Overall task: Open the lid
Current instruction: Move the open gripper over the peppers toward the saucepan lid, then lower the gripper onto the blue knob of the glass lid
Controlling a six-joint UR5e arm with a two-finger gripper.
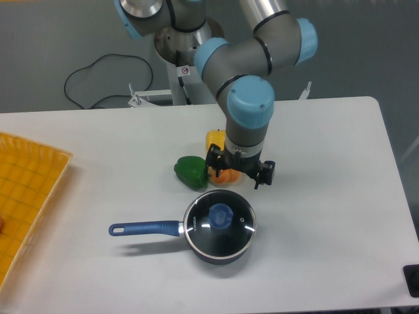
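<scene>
The lid [220, 217], clear glass with a silver rim and a blue centre knob, lies flat on a dark blue saucepan [211, 250] whose long handle [144, 228] points left. My gripper [239, 169] hangs just behind the pan, above and a little right of the lid's far rim. Its two dark fingers [264, 174] stand apart, so it is open with nothing between them. It is not touching the lid.
Behind the pan lie a green pepper [190, 171], a yellow pepper [215, 139] and an orange pepper [224, 174], the last partly hidden by my gripper. A yellow tray [26, 190] sits at the left table edge. A black cable [98, 72] runs behind the table.
</scene>
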